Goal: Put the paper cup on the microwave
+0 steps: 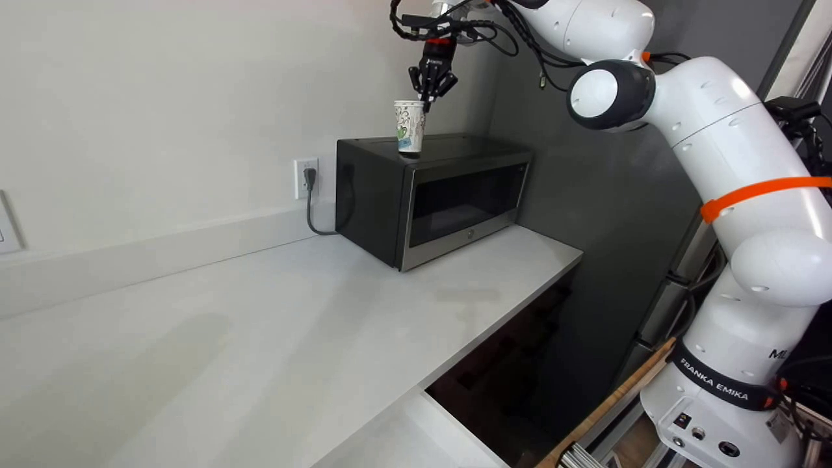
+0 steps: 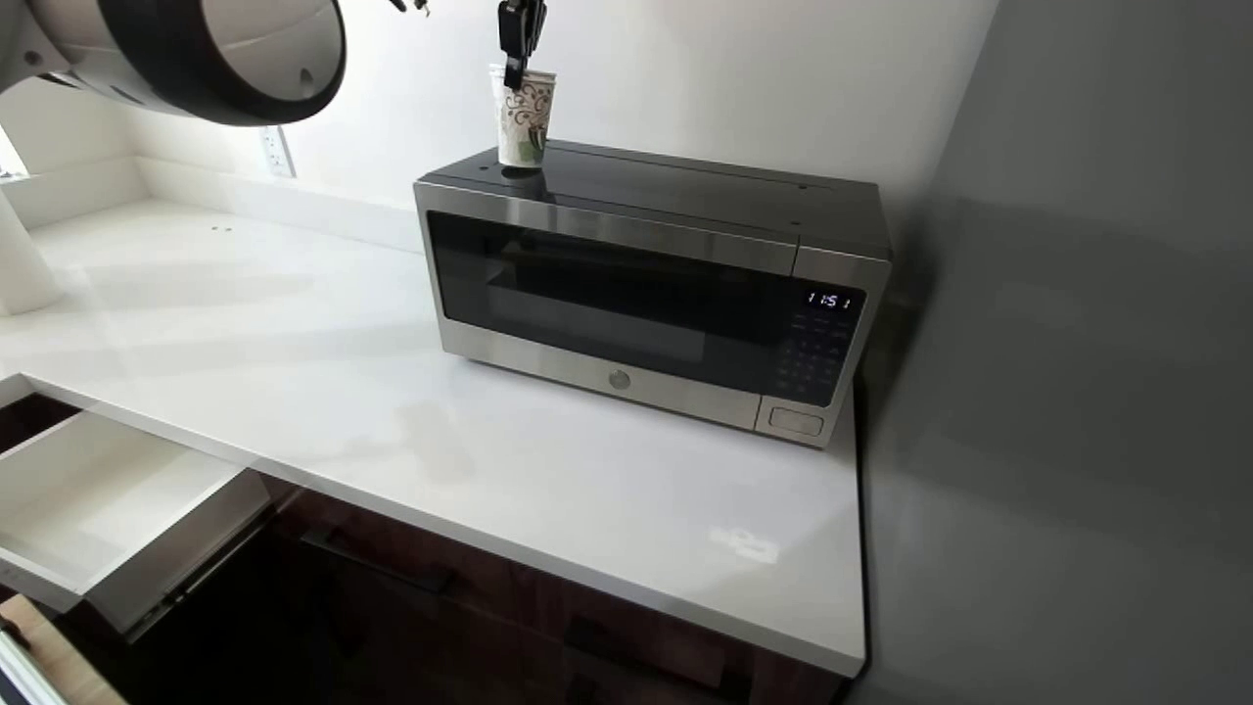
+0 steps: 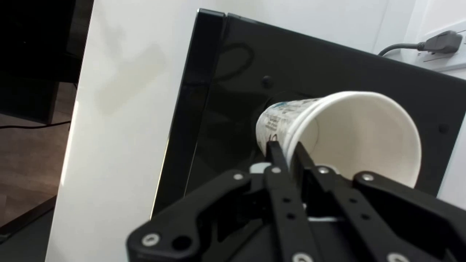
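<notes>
1. Wrist view: my pincer (image 3: 290, 154) is clamped on the paper cup (image 3: 364, 134), nipping its wall at the rim, with one finger (image 3: 275, 155) against the outside and its partner inside the mouth.
2. From there I see into the white hollow of the cup; the rim shows a doubled edge, and the pincer covers part of the printed side.
3. In both exterior views the cup is upright over the top of the microwave (image 2: 617, 304), near the front edge and at the end closer to the wall outlet (image 1: 301, 186).
4. I can't tell whether the cup's base touches that dark top or sits just above it; a dark patch shows right beneath.
5. In an exterior view I read 11:51 on the microwave's lit display (image 2: 829, 301).
6. The microwave rests on the white worktop (image 1: 260, 325), a tall grey panel (image 2: 1057, 392) beside it; a cord (image 3: 403, 46) leads to a plug (image 3: 442, 42) in the outlet.
7. My white arm (image 1: 728, 110) arches across from its base, an orange band (image 1: 773, 192) round one section.
8. A white drawer (image 2: 98, 499) stands pulled out below the worktop edge in both exterior views.
</notes>
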Tool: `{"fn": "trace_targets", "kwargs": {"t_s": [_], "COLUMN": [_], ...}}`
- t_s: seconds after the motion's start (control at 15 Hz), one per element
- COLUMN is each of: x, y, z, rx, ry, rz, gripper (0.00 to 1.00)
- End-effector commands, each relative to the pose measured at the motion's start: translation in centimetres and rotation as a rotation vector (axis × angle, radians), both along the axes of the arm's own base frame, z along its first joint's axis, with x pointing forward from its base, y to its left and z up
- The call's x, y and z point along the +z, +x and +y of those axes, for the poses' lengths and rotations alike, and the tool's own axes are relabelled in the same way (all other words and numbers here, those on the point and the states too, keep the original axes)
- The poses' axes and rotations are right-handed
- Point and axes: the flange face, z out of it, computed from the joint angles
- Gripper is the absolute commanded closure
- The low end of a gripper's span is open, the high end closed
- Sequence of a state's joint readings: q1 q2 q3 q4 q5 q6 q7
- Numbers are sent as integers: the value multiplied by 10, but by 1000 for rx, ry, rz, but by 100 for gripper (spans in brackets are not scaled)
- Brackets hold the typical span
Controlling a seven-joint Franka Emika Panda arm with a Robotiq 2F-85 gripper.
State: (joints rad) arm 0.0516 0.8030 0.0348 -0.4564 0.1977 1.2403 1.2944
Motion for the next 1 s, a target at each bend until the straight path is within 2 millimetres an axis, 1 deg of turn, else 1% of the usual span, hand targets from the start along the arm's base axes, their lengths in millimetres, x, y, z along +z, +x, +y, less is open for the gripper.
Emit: {"fn": "trace_targets", "kwargs": {"t_s": [0.0,0.13,0.33,0.47,0.53,0.6,0.73,0.87,0.93], "x": [2,11,37,59,74,85,111,128,117], "y": [1,-4,-15,-25,-32,-38,-49,-60,-50], "z": [0,-2,-11,-19,-26,-31,-41,-45,-44], "rx": [-22,-28,-13,9,26,48,126,240,159], "ry": [12,11,44,86,110,122,87,17,57], "rz": [-7,-9,-35,-59,-85,-96,-178,-225,-211], "gripper": [56,40,18,3,0,0,0,0,0]}}
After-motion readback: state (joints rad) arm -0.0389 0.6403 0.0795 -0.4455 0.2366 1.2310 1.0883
